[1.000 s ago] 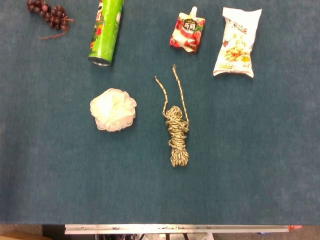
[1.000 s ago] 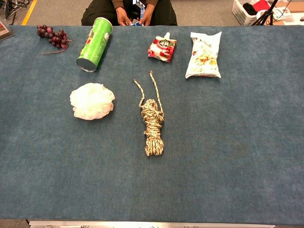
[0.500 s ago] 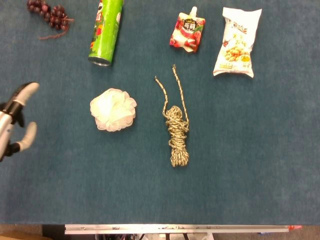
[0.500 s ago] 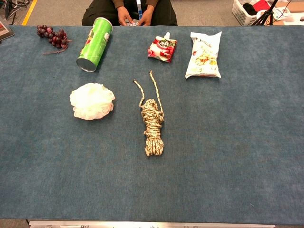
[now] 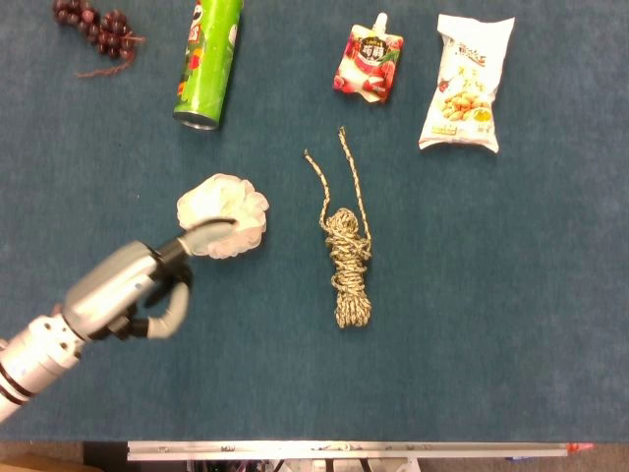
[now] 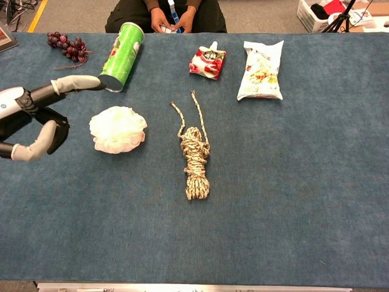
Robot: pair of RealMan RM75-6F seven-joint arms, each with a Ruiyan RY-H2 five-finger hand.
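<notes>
My left hand (image 5: 138,285) (image 6: 33,118) hovers over the blue table at the left, open, fingers apart and holding nothing. One finger reaches toward the white bath pouf (image 5: 223,215) (image 6: 118,129), the nearest thing, just to the hand's right. In the head view the fingertip overlaps the pouf's edge; the chest view shows the hand apart from it. A coiled beige rope bundle (image 5: 347,258) (image 6: 195,159) lies at the middle. My right hand is in neither view.
A green chip can (image 5: 208,61) (image 6: 121,56) lies on its side at the back left, dark grapes (image 5: 94,28) (image 6: 67,45) to the left of it. A red drink pouch (image 5: 371,61) (image 6: 208,61) and a white snack bag (image 5: 468,83) (image 6: 261,69) lie at the back right. A person (image 6: 170,13) sits behind the table.
My left hand has come in from the left edge, moving right toward the pouf. It was out of view a second ago. The objects have not moved.
</notes>
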